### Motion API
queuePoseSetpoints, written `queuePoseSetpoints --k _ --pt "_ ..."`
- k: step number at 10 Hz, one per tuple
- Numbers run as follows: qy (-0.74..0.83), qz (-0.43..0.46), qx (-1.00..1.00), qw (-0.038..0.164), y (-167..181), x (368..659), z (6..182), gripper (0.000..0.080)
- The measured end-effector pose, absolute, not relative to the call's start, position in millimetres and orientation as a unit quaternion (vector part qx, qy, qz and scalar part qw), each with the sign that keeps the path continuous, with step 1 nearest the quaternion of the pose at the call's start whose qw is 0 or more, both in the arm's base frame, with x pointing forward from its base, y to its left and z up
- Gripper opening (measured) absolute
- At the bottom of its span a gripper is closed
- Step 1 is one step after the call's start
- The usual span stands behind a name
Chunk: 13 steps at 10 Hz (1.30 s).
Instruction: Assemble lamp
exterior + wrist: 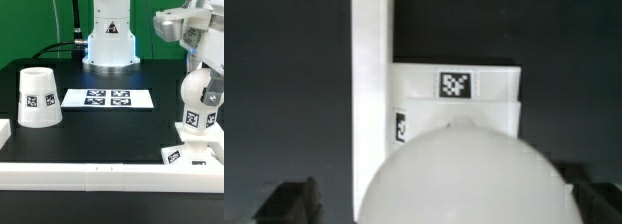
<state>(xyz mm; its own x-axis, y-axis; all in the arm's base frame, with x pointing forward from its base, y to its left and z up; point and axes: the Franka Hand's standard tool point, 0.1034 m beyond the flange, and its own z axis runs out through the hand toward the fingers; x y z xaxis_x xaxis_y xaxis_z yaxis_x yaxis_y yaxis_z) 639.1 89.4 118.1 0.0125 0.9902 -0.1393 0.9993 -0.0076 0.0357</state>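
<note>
My gripper (434, 205) stood wide open, empty, over the bulb (198, 100) seated on the base (187, 154), lower right; gripping the bulb next.

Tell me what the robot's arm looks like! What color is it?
The arm is mostly white and chunky, with rounded joints and darker grey bits in between. Its round white base at the back glows a little blue, with black cables running off beside it. The gripper's fingertips are dark, nearly black.
</note>
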Motion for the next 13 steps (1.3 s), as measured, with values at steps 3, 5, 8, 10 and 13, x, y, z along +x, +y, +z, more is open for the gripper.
queuePoseSetpoints --k 3,5,8,10,13 --pt "0.704 -0.039 0.707 0.057 96.4 636.0 109.2 0.0699" --pt "0.703 -0.039 0.708 0.057 94.6 636.1 108.9 0.0699" --pt "0.702 -0.039 0.709 0.057 92.5 636.3 108.8 0.0574" --pt "0.7 -0.039 0.711 0.057 92.1 636.3 108.8 0.0574" --pt "0.637 -0.036 0.768 0.057 91.3 635.2 108.5 0.0574"
